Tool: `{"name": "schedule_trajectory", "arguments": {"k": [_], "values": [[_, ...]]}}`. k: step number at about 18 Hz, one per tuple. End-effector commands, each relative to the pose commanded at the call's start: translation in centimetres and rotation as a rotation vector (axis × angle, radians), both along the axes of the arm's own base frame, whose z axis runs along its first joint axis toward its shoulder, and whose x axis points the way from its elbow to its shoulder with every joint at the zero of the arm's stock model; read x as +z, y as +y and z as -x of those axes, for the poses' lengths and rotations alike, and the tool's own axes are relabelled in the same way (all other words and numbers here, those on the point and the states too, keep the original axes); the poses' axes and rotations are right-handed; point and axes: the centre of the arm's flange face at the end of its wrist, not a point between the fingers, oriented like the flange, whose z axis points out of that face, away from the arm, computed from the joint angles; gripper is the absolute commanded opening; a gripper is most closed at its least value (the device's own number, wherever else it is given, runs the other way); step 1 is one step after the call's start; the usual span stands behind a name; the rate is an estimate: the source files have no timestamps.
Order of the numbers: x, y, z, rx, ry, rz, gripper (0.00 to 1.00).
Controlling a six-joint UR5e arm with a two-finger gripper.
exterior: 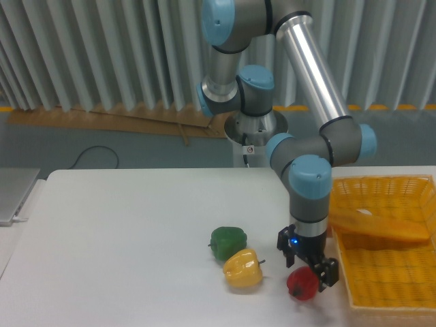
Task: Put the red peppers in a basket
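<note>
Resting on the plain white table (122, 231), the small glossy red bell pepper (302, 283) is straddled by the black two-finger gripper (308, 265), whose jaws are spread open, though contact cannot be judged. The large yellow-orange woven plastic basket (388, 255) is set just to its right. Grey corrugated wall panels (88, 54) are seen behind.

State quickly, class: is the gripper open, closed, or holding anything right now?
Gripper: open, its fingers straddling the top of the small glossy red bell pepper on the table; not yet gripping it.
</note>
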Motion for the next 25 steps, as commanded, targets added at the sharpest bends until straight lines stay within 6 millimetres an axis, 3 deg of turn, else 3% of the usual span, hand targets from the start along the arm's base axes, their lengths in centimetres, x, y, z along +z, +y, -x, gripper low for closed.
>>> {"name": "schedule_trajectory", "arguments": {"k": [16,17,18,21,22,25], "values": [[-1.8,-0.5,0.3,-0.001,-0.019,0.023,0.99],[-1.8,-0.5,0.3,0.001,-0.018,0.024,0.89],[-1.8,-0.5,0.3,0.002,-0.018,0.024,0.73],[-1.8,-0.5,0.3,0.004,-0.018,0.024,0.69],[-1.8,-0.5,0.3,0.007,-0.019,0.022,0.58],[-1.7,-0.5,0.3,0.005,-0.018,0.024,0.55]]}}
